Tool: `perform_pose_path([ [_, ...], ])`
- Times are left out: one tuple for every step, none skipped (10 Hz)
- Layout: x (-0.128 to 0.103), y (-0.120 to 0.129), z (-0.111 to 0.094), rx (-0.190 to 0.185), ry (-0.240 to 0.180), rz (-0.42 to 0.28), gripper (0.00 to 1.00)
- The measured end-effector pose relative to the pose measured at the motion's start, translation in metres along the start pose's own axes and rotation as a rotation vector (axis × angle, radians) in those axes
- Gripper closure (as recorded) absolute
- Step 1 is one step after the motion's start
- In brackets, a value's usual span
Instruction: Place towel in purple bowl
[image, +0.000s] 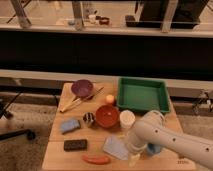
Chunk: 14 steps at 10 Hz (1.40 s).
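The towel (114, 147), a pale grey-blue cloth, lies flat near the front edge of the wooden table (56, 156), in front of the red bowl. The purple bowl (81, 88) stands at the table's back left, upright and empty. My white arm comes in from the right. Its gripper (133, 155) points down at the towel's right edge, low over the table. The arm hides how the gripper meets the cloth.
A red-orange bowl (107, 116), a white cup (127, 119) and a green tray (142, 95) stand behind the towel. A blue pad (70, 125), a dark block (75, 145), a red sausage shape (96, 159), a dark ball (88, 118), an orange ball (110, 98) and wooden sticks (77, 102) lie at the left. A blue cup (154, 148) shows behind the arm.
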Motion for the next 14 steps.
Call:
perform_pose_path([
  [-0.001, -0.002, 0.003, 0.001, -0.005, -0.004, 0.20],
  [-0.003, -0.005, 0.006, 0.001, -0.011, -0.008, 0.20],
  [-0.004, -0.007, 0.009, 0.000, -0.016, -0.010, 0.20],
  [-0.005, -0.009, 0.013, -0.001, -0.021, -0.015, 0.20],
  [-0.005, -0.012, 0.017, -0.001, -0.027, -0.021, 0.20],
  [-0.005, -0.013, 0.019, 0.001, -0.031, -0.025, 0.20],
  [-0.005, -0.014, 0.021, 0.003, -0.036, -0.030, 0.20],
  [-0.005, -0.015, 0.023, 0.006, -0.040, -0.038, 0.20],
  [-0.005, -0.015, 0.025, 0.006, -0.042, -0.040, 0.20],
  [-0.004, -0.016, 0.027, 0.008, -0.044, -0.045, 0.20],
  [-0.004, -0.017, 0.029, 0.010, -0.045, -0.049, 0.20],
  [-0.004, -0.018, 0.031, 0.011, -0.047, -0.053, 0.20],
  [-0.005, -0.018, 0.032, 0.011, -0.047, -0.057, 0.20],
  [-0.005, -0.020, 0.034, 0.010, -0.047, -0.060, 0.20],
])
